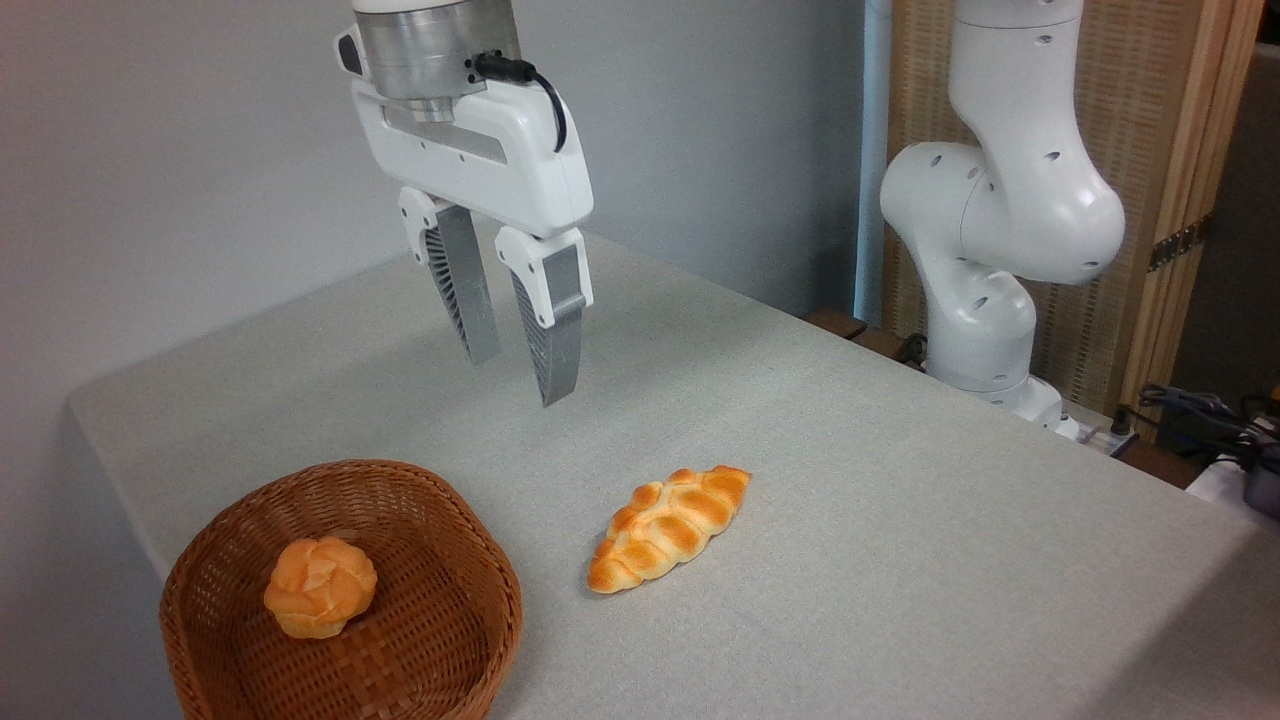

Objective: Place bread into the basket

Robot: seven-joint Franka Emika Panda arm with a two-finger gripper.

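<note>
While hanging above the table (900, 520) w/ fingers spread, empty, one gripper (517, 382); one bread (668, 527) lies below-right of it; one basket (440, 640), below-left, holds one bun (320, 587). No legible writing.

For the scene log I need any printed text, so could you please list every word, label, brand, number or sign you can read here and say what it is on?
None: no readable text appears anywhere in this view.
The gripper housing, the white arm, the braided loaf, the round bun, the wicker basket and the grey tablecloth all show no lettering or labels.
</note>
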